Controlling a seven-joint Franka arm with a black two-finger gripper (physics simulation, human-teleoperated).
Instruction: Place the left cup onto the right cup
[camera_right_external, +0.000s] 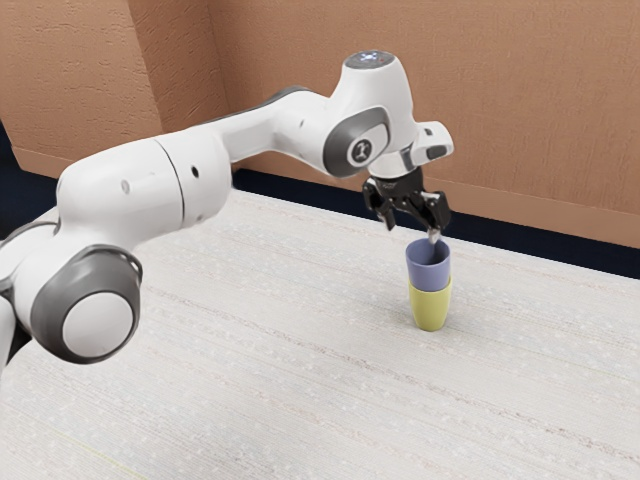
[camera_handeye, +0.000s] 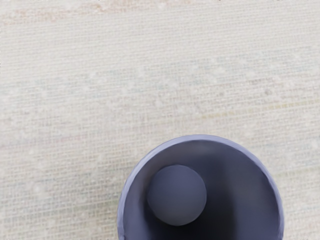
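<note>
Purple cup (camera_right_external: 427, 265) sits nested in yellow cup (camera_right_external: 430, 306) on table (camera_right_external: 250, 380), hand (camera_right_external: 412, 226) released above.

Purple cup (camera_right_external: 428, 262): lower part hidden inside the yellow cup (camera_right_external: 430, 306); in the wrist view, its near rim is cut off by the frame edge.
Yellow cup: inside covered by the purple cup.
End effector (camera_right_external: 412, 228): too small to tell whether one fingertip (camera_right_external: 434, 236) touches the purple rim.
Arm (camera_right_external: 180, 190): base cut off at the exterior view's lower left.
</note>
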